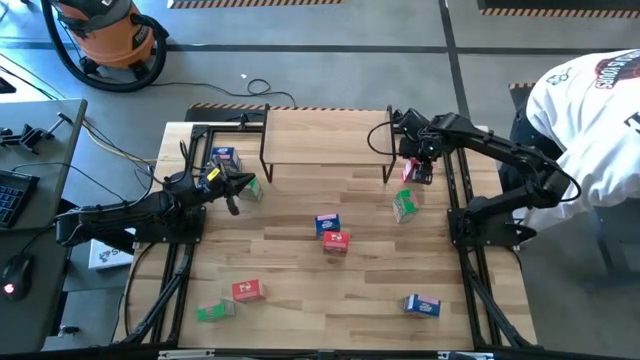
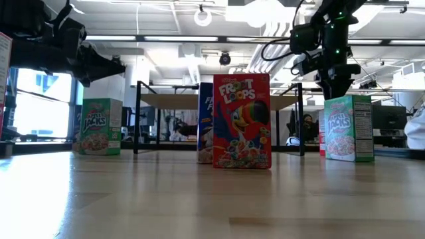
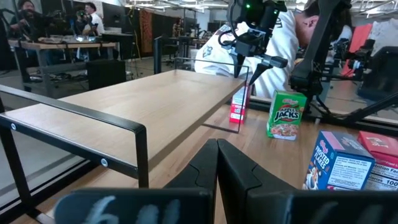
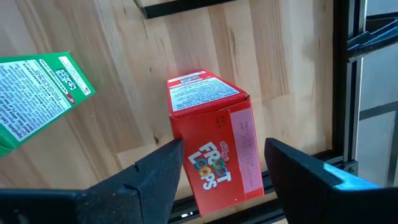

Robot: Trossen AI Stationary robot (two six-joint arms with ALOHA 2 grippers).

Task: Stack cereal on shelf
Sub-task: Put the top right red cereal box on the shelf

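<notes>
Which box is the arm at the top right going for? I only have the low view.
Observer: The right gripper hangs over a red cereal box beside the shelf's right legs. In your view the green cereal box stands in front of it.
Operator: Is the box gripped?
Observer: No. The right wrist view shows the open fingers on either side of the box, not touching it.
Operator: Anything on the shelf yet?
Observer: From above, the shelf board is bare.
</notes>
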